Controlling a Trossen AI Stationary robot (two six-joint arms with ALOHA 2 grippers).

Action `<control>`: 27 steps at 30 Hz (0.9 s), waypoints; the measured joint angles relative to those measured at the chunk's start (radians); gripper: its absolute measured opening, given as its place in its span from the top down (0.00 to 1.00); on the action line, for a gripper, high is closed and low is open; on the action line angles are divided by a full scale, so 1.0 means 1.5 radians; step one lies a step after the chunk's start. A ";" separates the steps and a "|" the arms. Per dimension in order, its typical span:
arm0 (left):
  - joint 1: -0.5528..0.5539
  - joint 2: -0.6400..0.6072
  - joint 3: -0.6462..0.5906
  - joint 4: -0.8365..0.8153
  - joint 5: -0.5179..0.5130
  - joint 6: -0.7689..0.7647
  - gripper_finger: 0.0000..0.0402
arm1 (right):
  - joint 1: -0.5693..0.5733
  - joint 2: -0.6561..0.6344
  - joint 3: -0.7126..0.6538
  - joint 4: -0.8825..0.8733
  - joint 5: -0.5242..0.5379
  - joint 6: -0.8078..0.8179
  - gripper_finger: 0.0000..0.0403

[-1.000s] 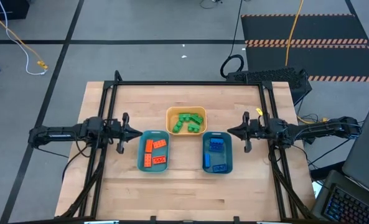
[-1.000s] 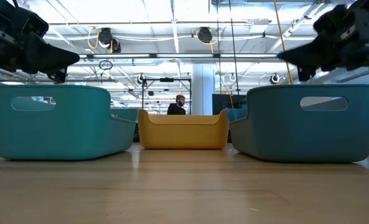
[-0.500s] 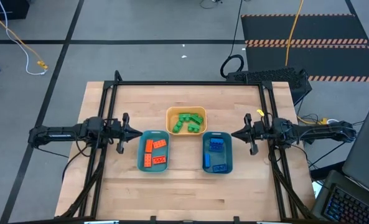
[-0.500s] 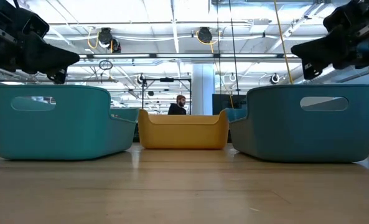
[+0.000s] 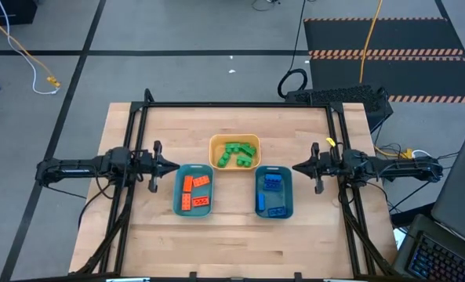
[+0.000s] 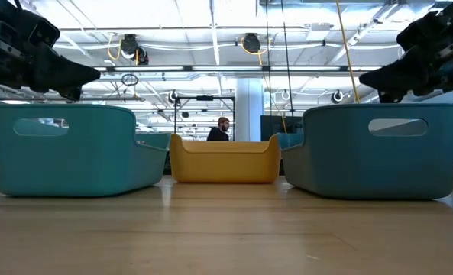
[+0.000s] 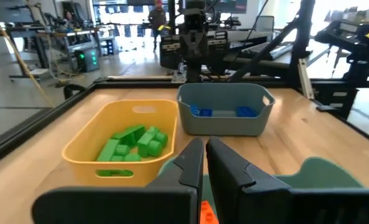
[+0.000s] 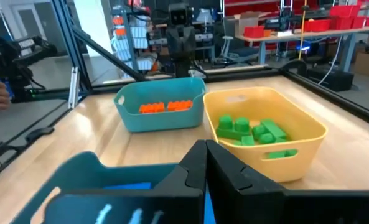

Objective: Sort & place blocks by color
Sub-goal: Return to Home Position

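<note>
Now blocks (image 5: 195, 193) in bins (image 5: 177, 192), clear of left gripper (image 5: 175, 167), right gripper (image 5: 295, 168), both clenched empty.

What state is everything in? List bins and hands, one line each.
Yellow-orange plastic bin: upright, holds green studded bricks.
Teal plastic bin by the left arm: upright, holds orange studded bricks.
Teal plastic bin by the right arm: upright, holds blue studded bricks.
Left hand: shut, empty.
Right hand: shut, empty.

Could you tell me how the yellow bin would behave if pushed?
The yellow bin would probably slide rather than tip: it sits low and wide on the smooth wood table. It looks like thin plastic, so it is likely light. The loose green blocks inside may shift.
</note>
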 joint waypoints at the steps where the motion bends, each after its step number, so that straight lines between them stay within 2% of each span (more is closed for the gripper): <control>1: 0.000 0.000 0.000 -0.001 -0.004 0.001 0.94 | 0.000 -0.002 0.000 0.001 0.000 0.001 1.00; 27: 0.000 0.000 0.000 -0.003 -0.018 0.049 0.94 | 0.000 -0.004 0.000 -0.014 -0.004 0.028 1.00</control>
